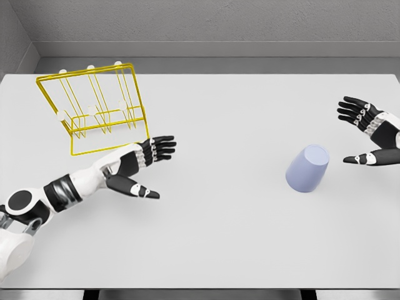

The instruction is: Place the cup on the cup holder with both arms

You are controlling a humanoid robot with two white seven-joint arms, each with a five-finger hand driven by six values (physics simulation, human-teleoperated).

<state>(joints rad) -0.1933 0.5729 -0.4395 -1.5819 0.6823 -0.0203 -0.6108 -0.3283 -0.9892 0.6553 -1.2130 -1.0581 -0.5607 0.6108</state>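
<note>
In the head view, a white table (206, 244) is seen filling most of the frame, with a grey wall behind it. A pale lavender cup (307, 169) is found on the right half of the table, standing upside down on its rim so that its closed base is turned straight up.

A yellow wire cup holder (94, 106) is placed at the far left of the table, well apart from the cup. Its frame is made of thin yellow rods, and several upright pegs with white tips are carried on it.

The left hand (139, 164) is brought in from the lower left on a white arm and is held just in front of the holder's near edge. Its black fingers are spread and extended toward the right, the thumb pointed apart from them, and nothing is grasped.

The right hand (370, 132) is shown at the right edge, near the cup but not touching it. Its fingers are splayed apart, the thumb held below them, and nothing is held.
</note>
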